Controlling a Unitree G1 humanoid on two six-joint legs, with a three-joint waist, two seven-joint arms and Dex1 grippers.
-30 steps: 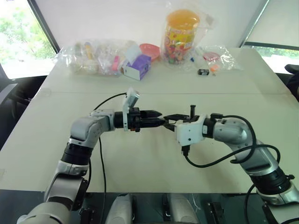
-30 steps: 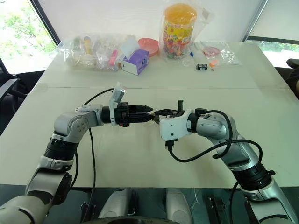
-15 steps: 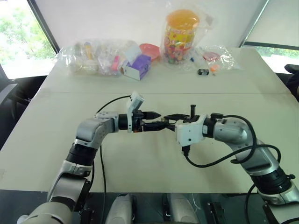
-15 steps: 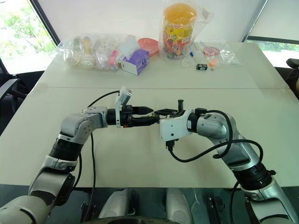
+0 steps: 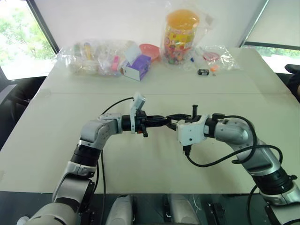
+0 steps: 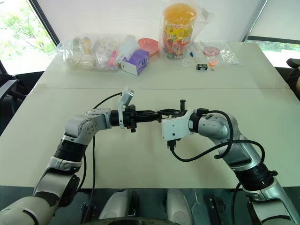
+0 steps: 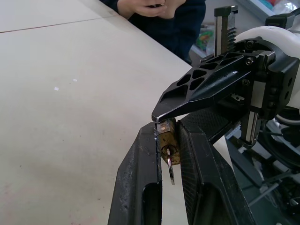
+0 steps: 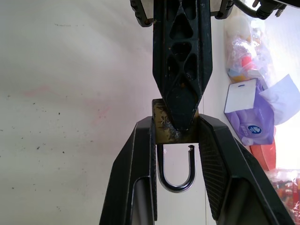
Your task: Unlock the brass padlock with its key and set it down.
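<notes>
The brass padlock (image 7: 168, 138) hangs in the air over the middle of the table (image 5: 140, 164), between my two grippers. My right gripper (image 8: 174, 121) is shut on the sides of its body (image 8: 174, 137). The silvery shackle (image 8: 176, 183) stands open, one end free. From the opposite side my left gripper (image 7: 167, 127) is shut on the same small body. The key (image 7: 170, 171) sticks out of the lock between the left fingers (image 7: 140, 178). In the head views the two grippers meet tip to tip (image 5: 167, 122).
Along the table's far edge lie clear bags of small items (image 5: 93, 56), a purple box (image 5: 137, 69), a bagged jar with an orange lid (image 5: 183, 35) and a small black object (image 5: 203, 71). A person's hands (image 7: 145, 7) show beyond the table's edge.
My left gripper, open before, has moved in toward the right gripper and shut on the padlock. The right arm has stayed still.
</notes>
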